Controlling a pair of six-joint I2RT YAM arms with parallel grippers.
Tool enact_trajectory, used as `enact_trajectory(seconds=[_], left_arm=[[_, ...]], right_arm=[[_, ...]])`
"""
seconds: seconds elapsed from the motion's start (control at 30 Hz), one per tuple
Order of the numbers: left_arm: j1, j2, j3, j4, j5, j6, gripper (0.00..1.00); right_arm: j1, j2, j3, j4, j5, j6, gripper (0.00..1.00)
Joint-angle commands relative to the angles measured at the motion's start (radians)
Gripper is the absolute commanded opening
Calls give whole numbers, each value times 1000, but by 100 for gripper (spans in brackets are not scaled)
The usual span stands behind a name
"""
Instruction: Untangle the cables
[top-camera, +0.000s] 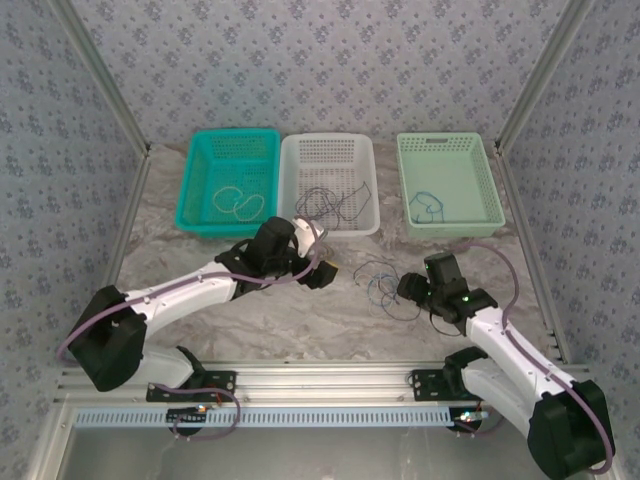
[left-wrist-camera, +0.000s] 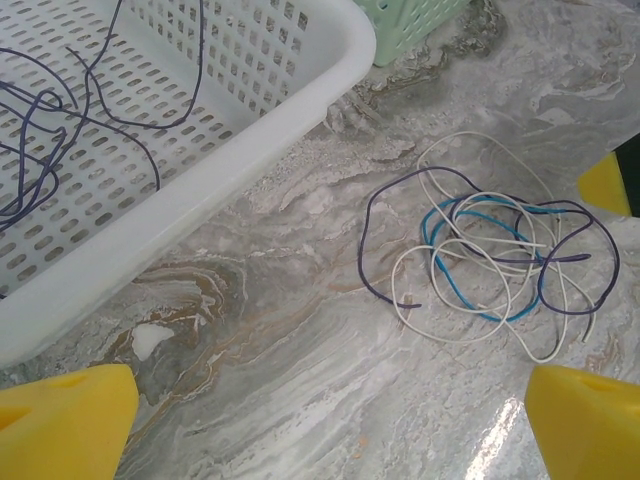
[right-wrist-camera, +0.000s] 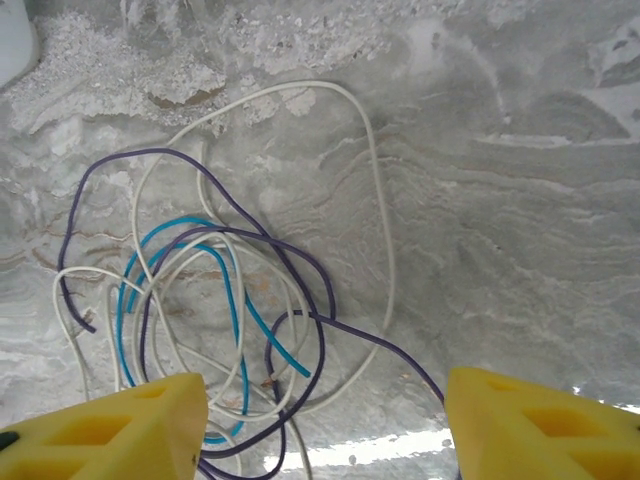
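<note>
Right hand (right-wrist-camera: 320, 388) is hovering part-open and empty, straddling the cables (right-wrist-camera: 245, 310) lying knotted on the desk (right-wrist-camera: 500, 200). Left hand (left-wrist-camera: 330, 388) is hovering wide open. Risk: the hand is bracketing 3 colours, so a pinch is likely grabbing several and tightening the knot.

Enclosure seen from above. Walls (top-camera: 330, 60) on three sides carry pale blue-grey wallpaper with a small repeating floral motif. Slanted metal posts (top-camera: 103, 80) mark the rear corners. The tabletop (top-camera: 330, 320) has a grey-and-beige marbled finish; a ribbed aluminium rail (top-camera: 320, 385) borders its near edge. Lighting is even and diffuse, with a bright reflection (right-wrist-camera: 400, 445) on the marbled surface.
</note>
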Motion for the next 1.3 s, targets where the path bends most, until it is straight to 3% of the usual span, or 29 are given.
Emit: enact_trajectory(seconds=[0.0, 0.63, 1.1, 1.27], left_arm=[[-5, 13, 29, 27, 16, -2, 99], [-6, 19, 23, 26, 25, -20, 99], [-9, 14, 16, 26, 27, -28, 99], [-9, 22, 18, 26, 31, -29, 99]], right_arm=[[-3, 11, -2, 29, -43, 31, 64], [70, 56, 10, 42, -69, 180, 63], [78, 129, 33, 100, -46, 171, 48], [80, 123, 35, 98, -26, 175, 37]])
